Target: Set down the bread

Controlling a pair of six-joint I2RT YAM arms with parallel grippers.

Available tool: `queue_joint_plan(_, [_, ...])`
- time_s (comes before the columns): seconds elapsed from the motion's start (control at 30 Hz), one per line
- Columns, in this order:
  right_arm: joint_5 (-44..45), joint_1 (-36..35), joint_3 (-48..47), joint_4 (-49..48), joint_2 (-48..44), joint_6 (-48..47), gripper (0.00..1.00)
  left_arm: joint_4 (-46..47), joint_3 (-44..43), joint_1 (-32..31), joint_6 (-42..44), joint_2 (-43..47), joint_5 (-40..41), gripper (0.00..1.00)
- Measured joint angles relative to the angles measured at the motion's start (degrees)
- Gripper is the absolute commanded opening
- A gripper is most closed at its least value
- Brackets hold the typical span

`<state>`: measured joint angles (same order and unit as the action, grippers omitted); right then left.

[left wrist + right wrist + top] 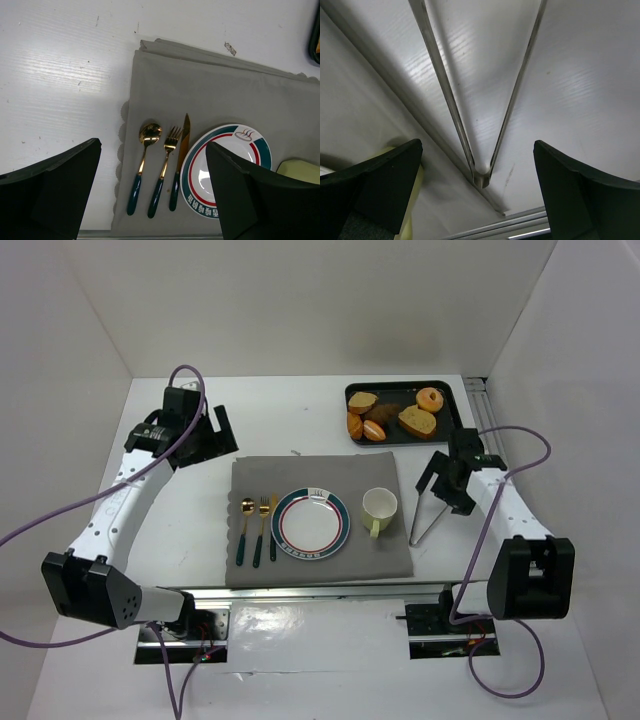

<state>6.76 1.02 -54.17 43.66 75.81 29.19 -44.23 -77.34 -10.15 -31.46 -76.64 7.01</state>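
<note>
Several bread pieces (pixel 398 415) lie in a black tray (pixel 451 398) at the back right. A round plate (pixel 311 523) with a green and red rim lies on the grey placemat (pixel 258 474); it also shows in the left wrist view (pixel 220 170). Metal tongs (pixel 428 512) lie on the table right of the mat, and the right wrist view (pixel 480 125) shows them as a V under the open jaws. My right gripper (pixel 443 483) is open and empty over the tongs. My left gripper (pixel 210 435) is open and empty, above the table at the mat's back left corner.
A gold spoon (pixel 246 530), fork (pixel 262 531) and knife (pixel 273 527) with dark green handles lie left of the plate. A pale yellow cup (pixel 378 508) stands right of the plate. White walls enclose the table. A metal rail (pixel 320 590) runs along the near edge.
</note>
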Motion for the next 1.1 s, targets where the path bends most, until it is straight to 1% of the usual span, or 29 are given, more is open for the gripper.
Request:
queue_joint_plan(0.13, [-4.2,0.0,4.2,-2.6,-0.2,0.4,0.99,0.1,0.0,0.0,0.0,-1.5,-0.5,0.99])
queue_joint_plan(0.23, [-5.7,0.0,6.0,-3.8,1.2,1.0,0.99,0.1,0.0,0.0,0.0,-3.1,-1.0,0.99])
queue_joint_plan(0.47, [-5.8,-0.5,6.2,-8.1,8.0,1.4,0.99,0.2,0.0,0.0,0.0,-4.0,-1.4,0.99])
queue_joint_plan(0.67, [-2.8,-1.2,7.5,-13.2,9.8,2.4,0.90,0.1,0.0,0.0,0.0,-5.1,-1.6,0.99])
queue_joint_plan(0.73, [-2.2,-1.2,7.7,-14.3,10.8,2.5,0.80,0.1,-0.1,0.0,0.0,-5.4,-1.8,0.99])
queue_joint_plan(0.83, [-1.0,-1.3,7.6,-15.4,11.8,2.8,0.69,0.1,-0.8,0.0,0.0,-6.2,-2.0,0.99])
queue_joint_plan(0.87, [-0.5,-1.4,7.6,-16.0,12.1,2.9,0.61,0.1,-1.1,0.0,0.0,-6.6,-2.2,0.99])
queue_joint_plan(0.93, [0.3,-1.7,7.5,-16.9,12.4,2.9,0.54,0.1,-1.6,0.0,0.0,-7.2,-2.5,0.99])
queue_joint_plan(0.97, [0.6,-1.9,7.5,-17.3,12.5,2.9,0.48,0.1,-1.7,0.0,0.0,-7.4,-2.7,0.99])
queue_joint_plan(1.07, [1.4,-2.3,7.5,-17.6,12.3,2.9,0.41,0.0,-1.9,0.0,0.0,-7.7,-2.9,0.99])
queue_joint_plan(1.1, [1.7,-2.4,7.5,-17.3,11.9,2.8,0.37,-0.1,-2.1,0.0,-0.2,-7.8,-2.9,0.99])
